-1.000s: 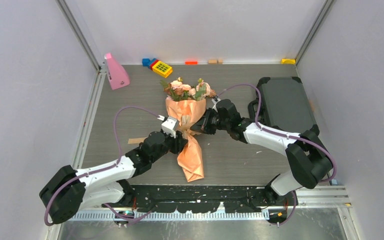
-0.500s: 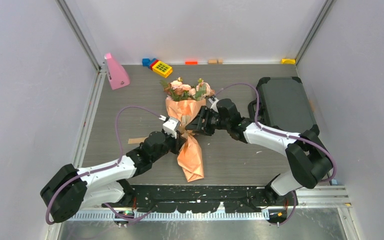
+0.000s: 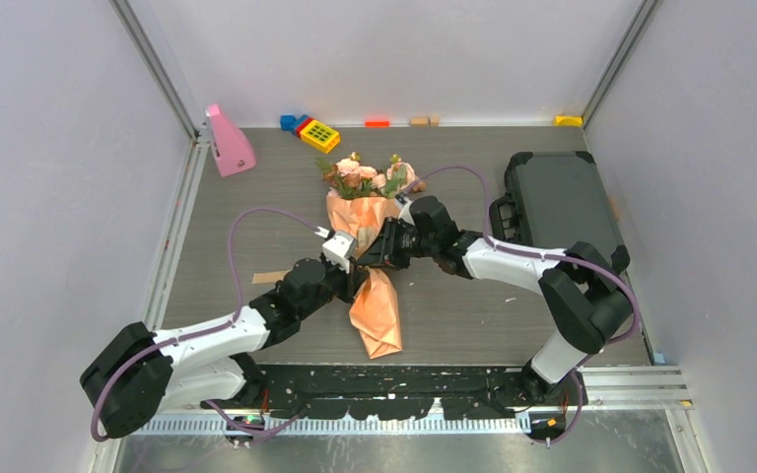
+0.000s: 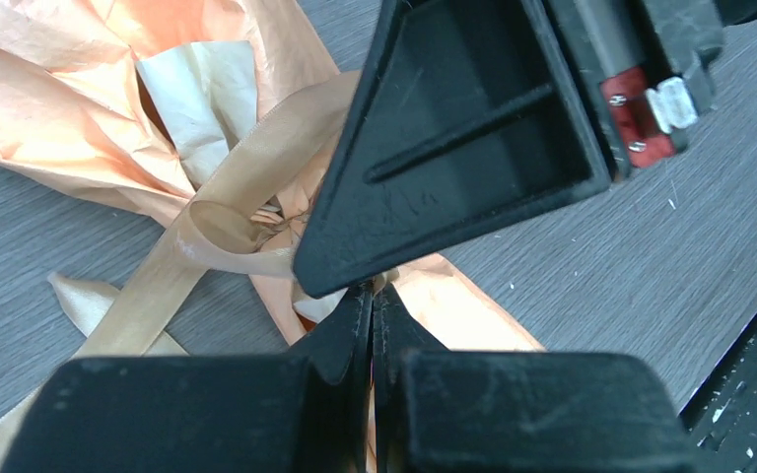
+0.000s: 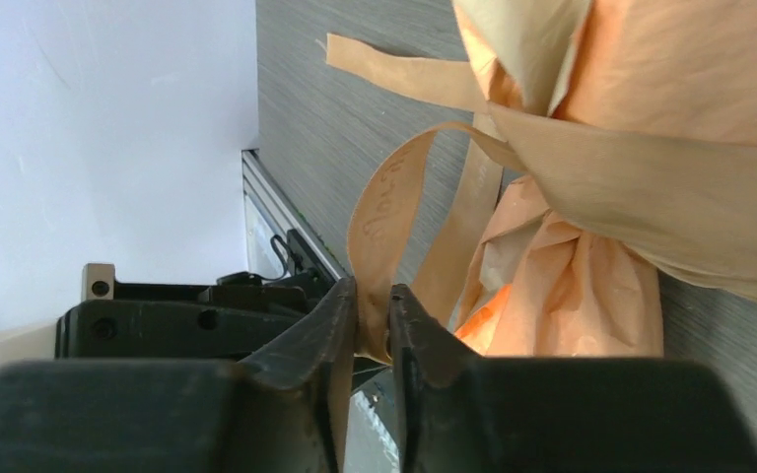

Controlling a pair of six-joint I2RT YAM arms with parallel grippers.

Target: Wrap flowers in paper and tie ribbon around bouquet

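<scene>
The bouquet (image 3: 357,215) lies mid-table (image 3: 237,217), its flowers (image 3: 370,175) toward the far wall and its paper (image 3: 376,305) tail toward the arm bases. At the bouquet's waist, on its left side, the left gripper (image 4: 373,294) is clenched tight, though on what I can't make out. On the bouquet's right, the right gripper (image 5: 373,301) has its fingers a sliver apart around a loop of the ribbon (image 5: 379,207); whether they truly bite it I cannot tell.

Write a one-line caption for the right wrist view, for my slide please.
Right gripper pinching a loop of the ribbon beside the crinkled peach-orange paper.
</scene>
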